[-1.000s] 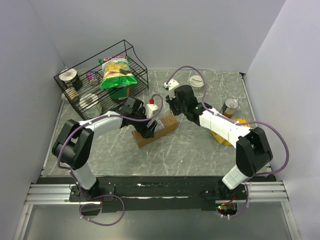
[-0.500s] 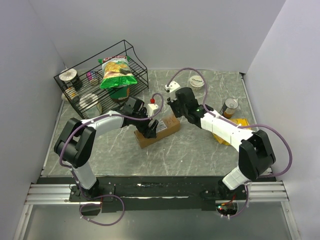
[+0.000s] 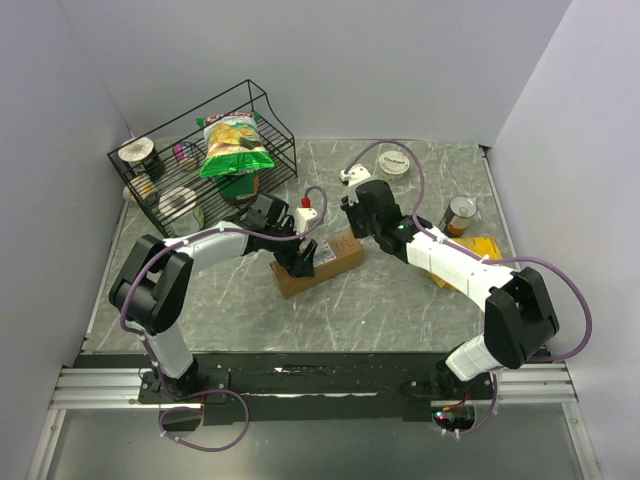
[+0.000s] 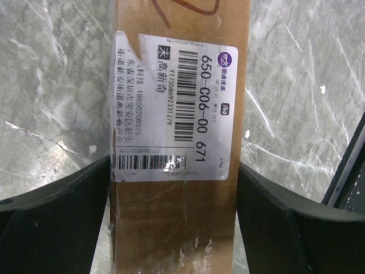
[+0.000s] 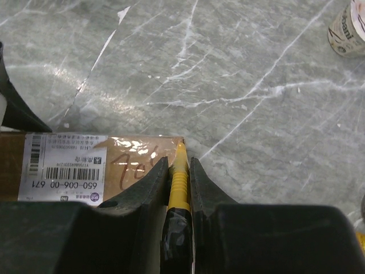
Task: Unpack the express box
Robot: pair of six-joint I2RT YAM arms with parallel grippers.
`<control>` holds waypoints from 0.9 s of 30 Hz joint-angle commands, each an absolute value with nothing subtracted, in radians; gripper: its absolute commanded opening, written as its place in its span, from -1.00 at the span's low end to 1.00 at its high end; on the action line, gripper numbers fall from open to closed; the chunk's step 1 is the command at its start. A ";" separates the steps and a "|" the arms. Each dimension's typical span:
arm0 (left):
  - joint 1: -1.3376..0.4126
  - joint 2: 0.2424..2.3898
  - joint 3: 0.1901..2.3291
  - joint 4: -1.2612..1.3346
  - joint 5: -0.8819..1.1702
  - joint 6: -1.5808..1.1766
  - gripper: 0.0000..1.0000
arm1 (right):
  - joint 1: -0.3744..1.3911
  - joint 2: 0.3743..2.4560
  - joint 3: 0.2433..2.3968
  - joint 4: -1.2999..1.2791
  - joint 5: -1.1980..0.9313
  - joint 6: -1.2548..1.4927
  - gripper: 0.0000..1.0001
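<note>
The express box [image 3: 335, 256] is tilted over the marble table [image 3: 400, 300], between my two arms, with its white shipping label [image 4: 171, 108] facing up. My left gripper [image 3: 301, 258] straddles it across the narrow width, and both fingers look pressed against the cardboard sides, so I judge it clamped. My right gripper [image 5: 179, 162] is pinched tight on a yellow-handled tool [image 5: 178, 191], probably a cutter. Its tip sits right at the corner of the box's far end, next to a red scrawl on the cardboard.

The risk is at that corner. If I push along the seam too hard, the box can swivel in my left grip, since I hold it at only one place. The tip could also skip off the edge onto the table, or dig too deep and cut whatever is packed inside. The thin handle might twist between my fingers too — then the tip would go off line.
</note>
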State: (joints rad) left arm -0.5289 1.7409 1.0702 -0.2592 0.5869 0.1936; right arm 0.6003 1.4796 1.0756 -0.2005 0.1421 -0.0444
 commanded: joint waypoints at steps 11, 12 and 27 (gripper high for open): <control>-0.589 1.781 1.022 -0.333 0.496 0.158 -0.05 | 0.603 1.508 1.132 -0.426 0.156 -0.078 -1.00; -0.594 1.781 1.023 -0.331 0.494 0.156 -0.10 | 0.606 1.512 1.146 -0.434 0.166 -0.084 -1.00; -0.597 1.836 1.055 -0.336 0.497 0.120 -0.83 | 0.646 1.503 1.153 -0.532 0.199 -0.038 -1.00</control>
